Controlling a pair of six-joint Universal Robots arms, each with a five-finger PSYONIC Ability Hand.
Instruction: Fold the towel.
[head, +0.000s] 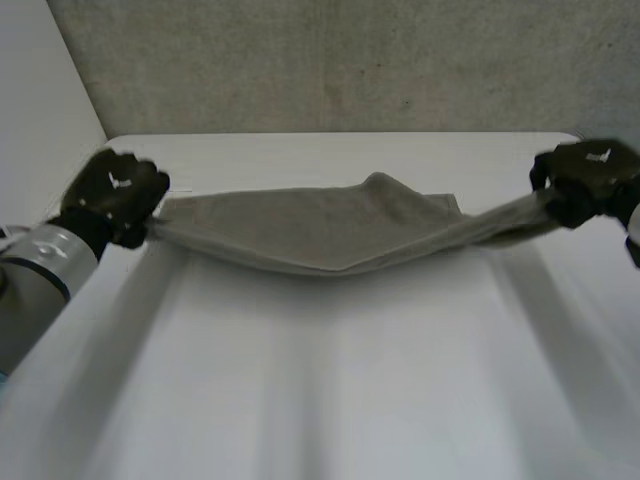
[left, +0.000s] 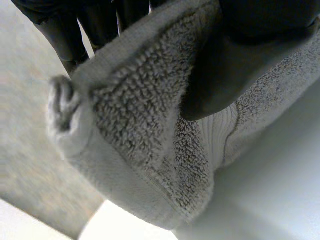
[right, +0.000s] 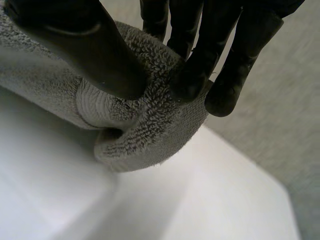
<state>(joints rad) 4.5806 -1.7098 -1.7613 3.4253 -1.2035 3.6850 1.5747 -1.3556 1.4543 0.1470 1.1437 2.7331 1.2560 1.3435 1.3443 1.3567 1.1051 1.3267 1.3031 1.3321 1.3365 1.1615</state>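
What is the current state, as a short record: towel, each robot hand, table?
towel: grey terry, stretched between the two hands, sagging in the middle
left robot hand: shut on the towel's left end, cloth bunched between thumb and fingers
right robot hand: shut on the towel's right end, thumb pressing the cloth against the fingers
table: white, below the towel
contact: cannot tell whether the sagging middle touches the table
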